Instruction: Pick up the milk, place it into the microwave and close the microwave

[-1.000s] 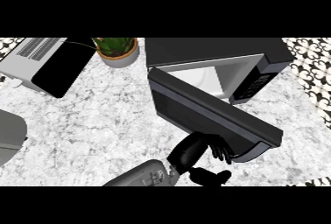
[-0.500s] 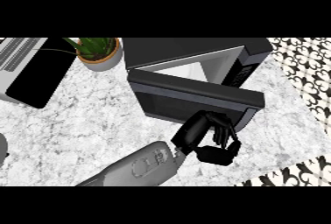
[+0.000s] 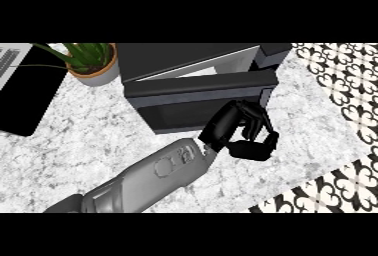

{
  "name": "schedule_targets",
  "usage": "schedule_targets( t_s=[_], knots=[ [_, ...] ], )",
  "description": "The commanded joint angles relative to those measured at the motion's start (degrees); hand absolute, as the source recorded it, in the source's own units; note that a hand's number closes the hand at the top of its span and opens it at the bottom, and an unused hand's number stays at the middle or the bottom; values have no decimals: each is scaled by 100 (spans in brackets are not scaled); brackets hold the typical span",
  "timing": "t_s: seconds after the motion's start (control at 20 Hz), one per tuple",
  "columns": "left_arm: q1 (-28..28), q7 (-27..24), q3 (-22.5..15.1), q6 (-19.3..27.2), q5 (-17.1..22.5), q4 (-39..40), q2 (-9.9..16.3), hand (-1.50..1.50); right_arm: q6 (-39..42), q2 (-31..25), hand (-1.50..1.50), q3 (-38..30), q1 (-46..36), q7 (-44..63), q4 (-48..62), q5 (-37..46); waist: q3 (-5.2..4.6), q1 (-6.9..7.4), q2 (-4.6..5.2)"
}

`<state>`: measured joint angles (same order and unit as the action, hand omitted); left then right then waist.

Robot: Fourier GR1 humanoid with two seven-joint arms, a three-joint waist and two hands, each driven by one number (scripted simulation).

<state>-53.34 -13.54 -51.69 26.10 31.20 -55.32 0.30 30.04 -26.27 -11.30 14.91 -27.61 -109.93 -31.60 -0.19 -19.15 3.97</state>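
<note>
Marble counter (image 3: 88, 145) is filling the view, running out to patterned tiles at the right. Nearest, a grey forearm is reaching up to the left hand (image 3: 240, 131), whose fingers are lying relaxed against the door (image 3: 199, 102), gripping nothing (the right hand is showing nowhere). Beyond, the door is standing almost shut against the microwave (image 3: 184, 57). No milk is showing; presumably it is sitting inside. That door looks stiff and smooth, likely swinging easily, best pushed flat near its free edge. Farther left, a plant (image 3: 92, 60) is standing.
</note>
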Motion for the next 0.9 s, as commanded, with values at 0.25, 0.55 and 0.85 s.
schedule_targets(
  t_s=[0.25, 0.55, 0.85],
  knots=[
    [-721, -114, 229, 152, 453, 506, -28, 150, 92, -290, -150, -35, -234, 273, -158, -344, 12, -358, 118],
    [-1075, -171, 336, 224, 654, 824, -25, 150, 122, -481, -150, -167, -333, 380, -132, -511, 25, -537, 160],
    [-1260, -218, 418, 325, 810, 1144, -20, 150, 113, -693, -150, -330, -496, 485, -96, -650, 26, -623, 224]
  ],
)
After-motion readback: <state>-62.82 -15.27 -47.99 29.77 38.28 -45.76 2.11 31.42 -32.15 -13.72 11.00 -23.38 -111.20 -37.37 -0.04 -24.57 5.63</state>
